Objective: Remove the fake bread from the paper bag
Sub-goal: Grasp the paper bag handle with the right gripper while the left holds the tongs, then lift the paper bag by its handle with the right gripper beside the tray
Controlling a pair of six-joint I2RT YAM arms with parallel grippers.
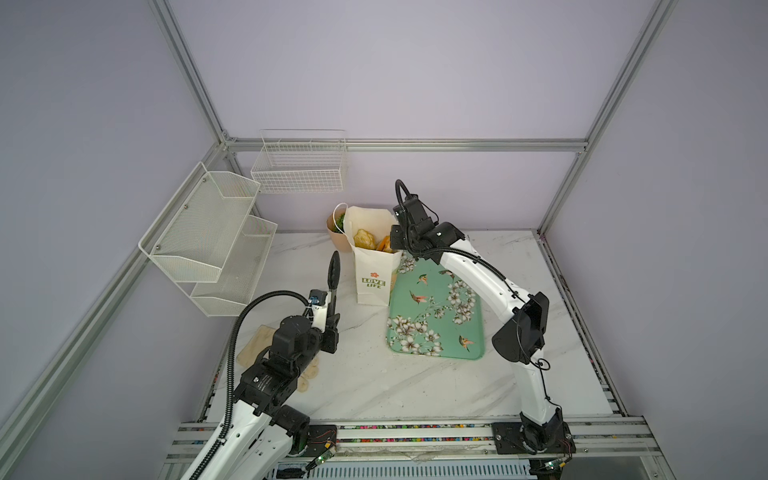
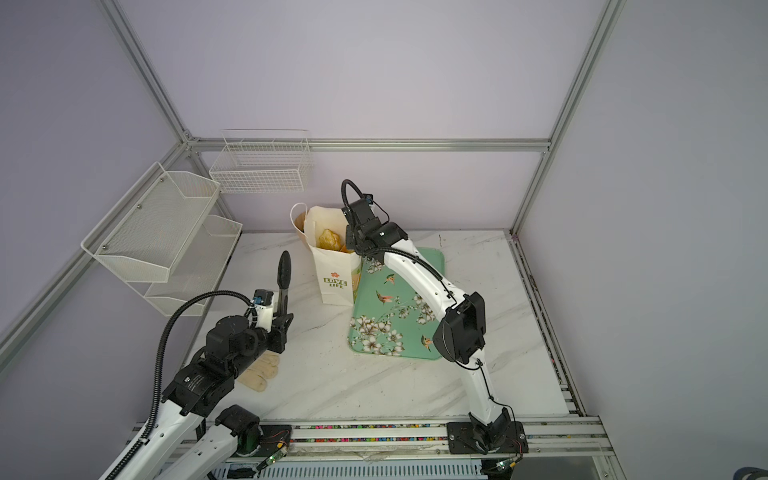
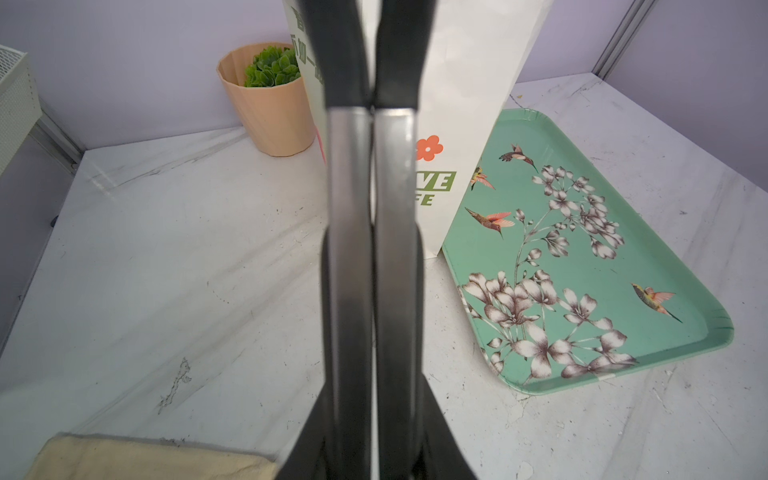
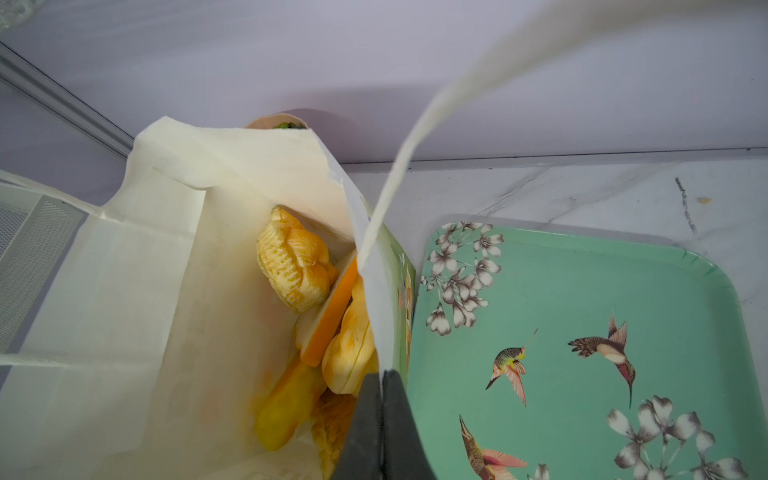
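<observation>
The marble bench (image 1: 374, 386) carries a green flowered tray (image 1: 449, 291) with no bread on it. The paper bag (image 1: 372, 274) stands upright at the tray's far left corner, touching it or just beside it, and a peach plant pot (image 3: 270, 112) is close behind the bag. All the fake bread (image 4: 293, 266) that can be seen lies inside the bag, piled against the wall nearest the tray: a ridged loaf on top, then an orange-edged slice and other pieces under it. How many there are I cannot tell. The right end effector (image 4: 381, 374) is closed on the upper edge of this wall, with the paper pinched between its two fingers, so it seems to hold the bag's mouth open and steady. The left end effector (image 1: 332, 320) is clamped on the handle of black tongs (image 1: 334, 274). Their two arms are pressed nearly together, and their tips point toward the bag but are apart from it. I judge the task is at its beginning: the bag is secured and no piece is out. The next move, I think, asks the left arm to lift the tongs above the rim, let them spread, and come down on the top loaf without pushing the thin paper.
</observation>
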